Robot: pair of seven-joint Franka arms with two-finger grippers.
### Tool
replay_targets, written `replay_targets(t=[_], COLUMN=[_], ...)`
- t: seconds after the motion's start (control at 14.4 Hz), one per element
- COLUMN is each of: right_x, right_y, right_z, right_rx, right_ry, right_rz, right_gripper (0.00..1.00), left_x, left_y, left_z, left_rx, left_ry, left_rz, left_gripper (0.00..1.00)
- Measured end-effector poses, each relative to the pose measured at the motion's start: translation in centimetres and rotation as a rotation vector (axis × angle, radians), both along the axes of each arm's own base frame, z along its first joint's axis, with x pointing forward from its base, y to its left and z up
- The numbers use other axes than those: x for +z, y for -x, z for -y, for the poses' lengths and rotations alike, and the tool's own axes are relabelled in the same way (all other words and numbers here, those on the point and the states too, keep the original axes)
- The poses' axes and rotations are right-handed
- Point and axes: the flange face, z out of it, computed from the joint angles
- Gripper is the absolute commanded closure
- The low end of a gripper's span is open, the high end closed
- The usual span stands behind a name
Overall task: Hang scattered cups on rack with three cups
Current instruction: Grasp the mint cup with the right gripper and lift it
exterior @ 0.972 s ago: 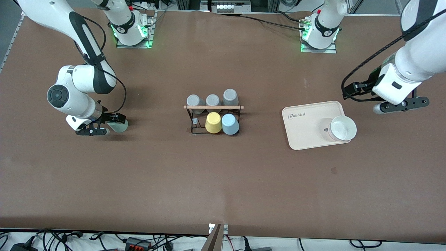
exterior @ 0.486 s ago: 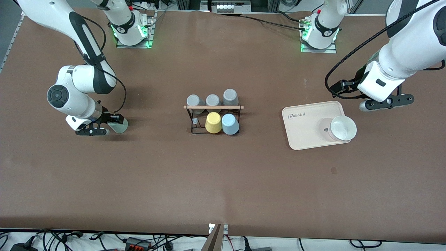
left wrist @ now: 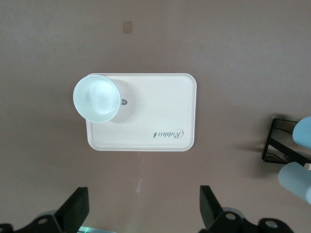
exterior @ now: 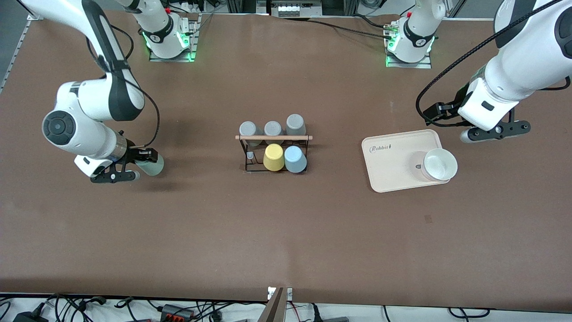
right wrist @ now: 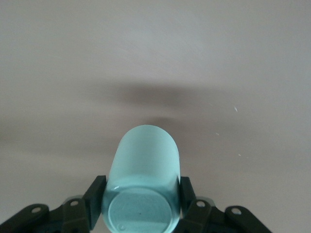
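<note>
My right gripper (exterior: 142, 164) is shut on the pale sage green cup (exterior: 153, 166), held on its side well above the table toward the right arm's end. In the right wrist view the cup (right wrist: 144, 165) sits between the fingers (right wrist: 95, 191), base toward the camera. The black wire rack (exterior: 248, 154) with a wooden rod stands mid-table. It carries three grey cups (exterior: 272, 128), a yellow cup (exterior: 273, 157) and the light blue cup (exterior: 295, 159). My left gripper (exterior: 495, 131) is open and empty, up in the air beside the tray; its fingers (left wrist: 77, 206) frame bare table.
A beige tray (exterior: 389, 172) lies toward the left arm's end, with a white bowl (exterior: 440, 164) on its corner. Both show in the left wrist view, tray (left wrist: 155, 121) and bowl (left wrist: 97, 97), with the rack's end (left wrist: 277, 145) at the edge.
My right arm has risen slightly with the green cup, and its shadow has spread on the table. My left gripper moved toward the tray a second ago and has since held still.
</note>
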Motion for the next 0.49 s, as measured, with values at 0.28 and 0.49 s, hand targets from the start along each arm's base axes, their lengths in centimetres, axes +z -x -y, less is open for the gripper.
replay_targets(t=[0.28, 0.49], right_x=[5.0, 3.6], right_y=[-0.9, 0.4], right_z=[-11.1, -19.2], right_rx=[0.010, -0.036], right_ry=[-0.001, 0.011], right_rz=[0.039, 0.043], right_gripper=[0.71, 0.70], left_x=[0.0, 0.0], left_y=[0.0, 0.0], left_z=[0.0, 0.0], left_rx=[0.000, 0.000], left_ry=[0.000, 0.000], left_rz=[0.001, 0.001], left_gripper=[0.00, 0.00])
